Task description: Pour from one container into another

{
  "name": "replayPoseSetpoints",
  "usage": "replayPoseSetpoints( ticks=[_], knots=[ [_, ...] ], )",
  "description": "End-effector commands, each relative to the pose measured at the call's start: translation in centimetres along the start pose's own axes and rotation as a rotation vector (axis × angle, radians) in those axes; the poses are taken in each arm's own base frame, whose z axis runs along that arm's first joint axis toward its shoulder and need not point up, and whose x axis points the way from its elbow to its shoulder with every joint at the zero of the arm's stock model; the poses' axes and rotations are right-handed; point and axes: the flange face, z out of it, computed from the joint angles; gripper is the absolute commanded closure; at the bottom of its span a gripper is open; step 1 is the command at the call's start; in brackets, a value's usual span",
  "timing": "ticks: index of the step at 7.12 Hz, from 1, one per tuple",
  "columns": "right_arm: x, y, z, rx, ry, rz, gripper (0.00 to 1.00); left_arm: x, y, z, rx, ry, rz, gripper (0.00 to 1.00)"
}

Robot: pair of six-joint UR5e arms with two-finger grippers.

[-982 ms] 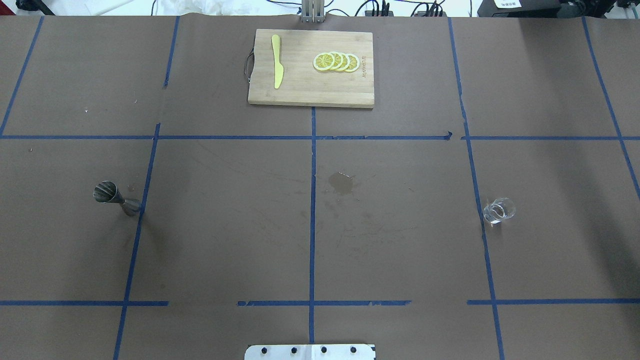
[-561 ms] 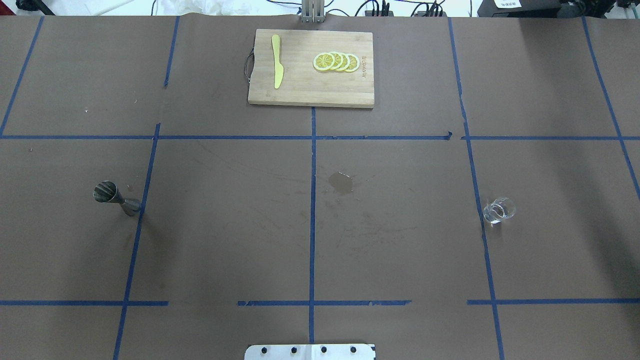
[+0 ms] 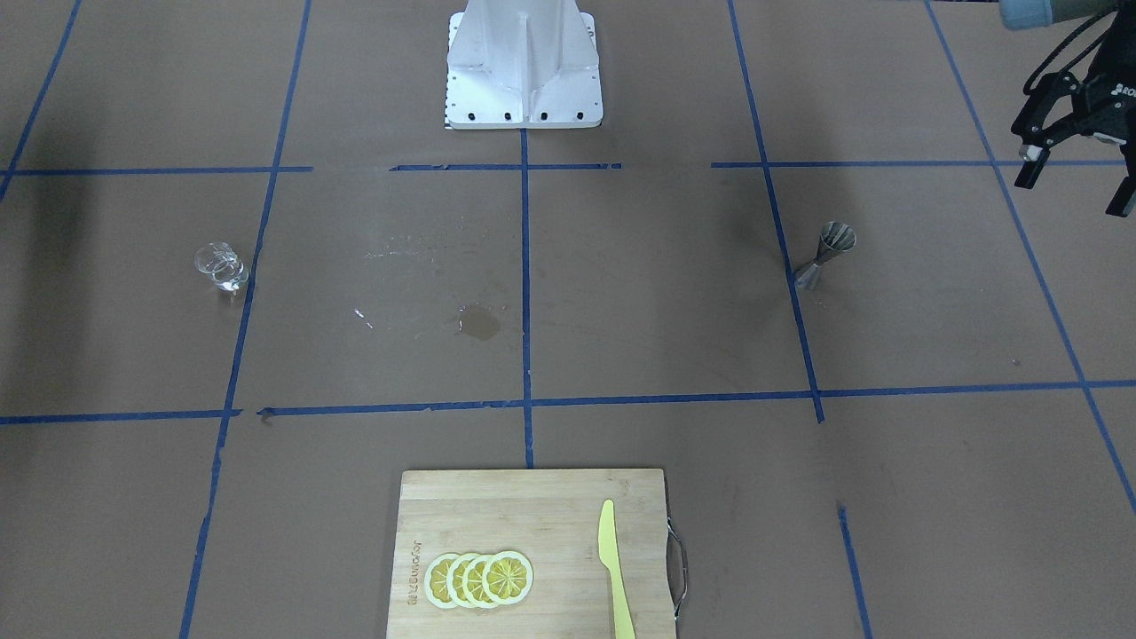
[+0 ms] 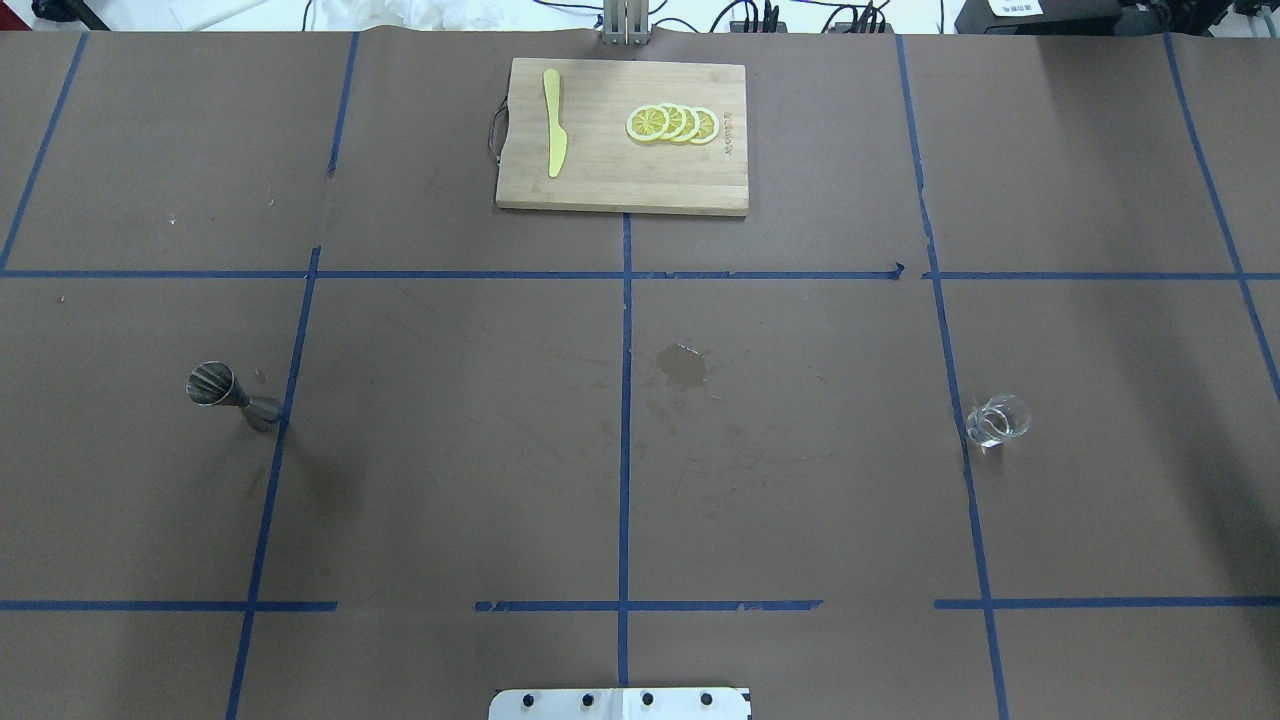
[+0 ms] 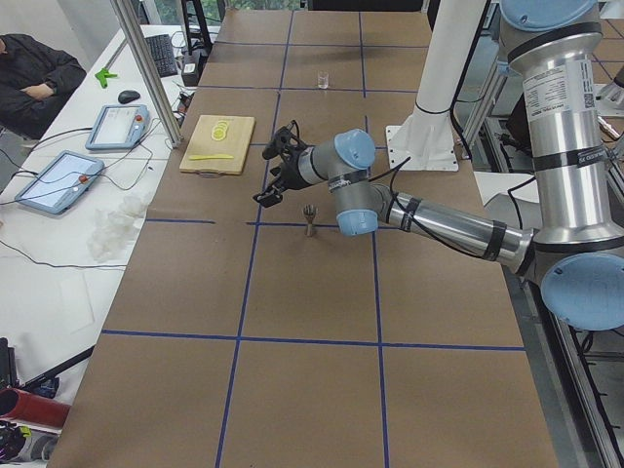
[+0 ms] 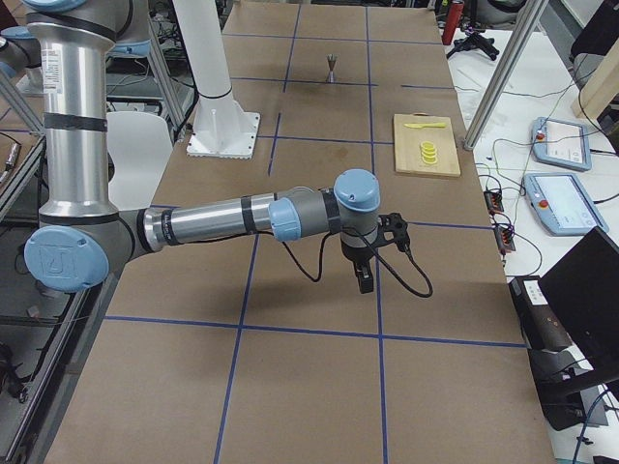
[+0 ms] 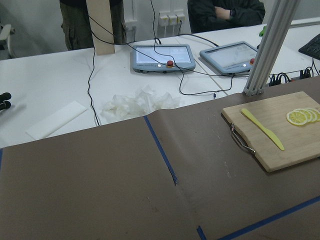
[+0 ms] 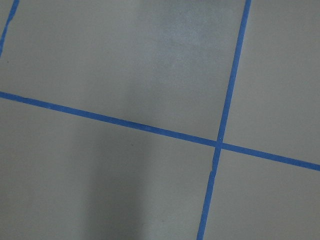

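The clear glass cup (image 4: 997,420) stands upright on the brown table at the right; the front-facing view shows it at the left (image 3: 220,266). The silver hourglass jigger (image 4: 232,396) stands upright at the left, next to a blue tape line (image 3: 827,255). My left gripper (image 3: 1072,185) hovers open and empty, outward of the jigger and apart from it (image 5: 276,177). My right gripper (image 6: 364,277) shows only in the exterior right view, pointing down over the table; I cannot tell if it is open or shut. Neither gripper appears in the overhead view.
A wooden cutting board (image 4: 610,180) with lemon slices (image 4: 672,123) and a yellow knife (image 4: 553,122) lies at the far middle. A wet stain (image 4: 683,367) marks the table's centre. The robot's base plate (image 3: 524,111) sits at the near edge.
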Motion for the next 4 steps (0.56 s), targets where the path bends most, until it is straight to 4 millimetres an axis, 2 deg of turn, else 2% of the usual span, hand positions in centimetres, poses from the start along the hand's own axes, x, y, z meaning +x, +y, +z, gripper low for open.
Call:
replayPoseSetpoints(
  ticks=[1,2,4],
  knots=[
    [0.1,0.1,0.1,-0.002,-0.001,0.003,0.00,0.7,2.2,-1.3,0.117,-0.015,0.006,0.00],
    [0.1,0.2,0.1,-0.003,-0.001,0.004,0.00,1.3,2.9,-0.9,0.139,-0.025,0.012,0.00],
    [0.3,0.5,0.3,-0.008,0.001,0.008,0.00,3.8,4.5,0.7,0.167,-0.012,-0.005,0.00]
  ],
)
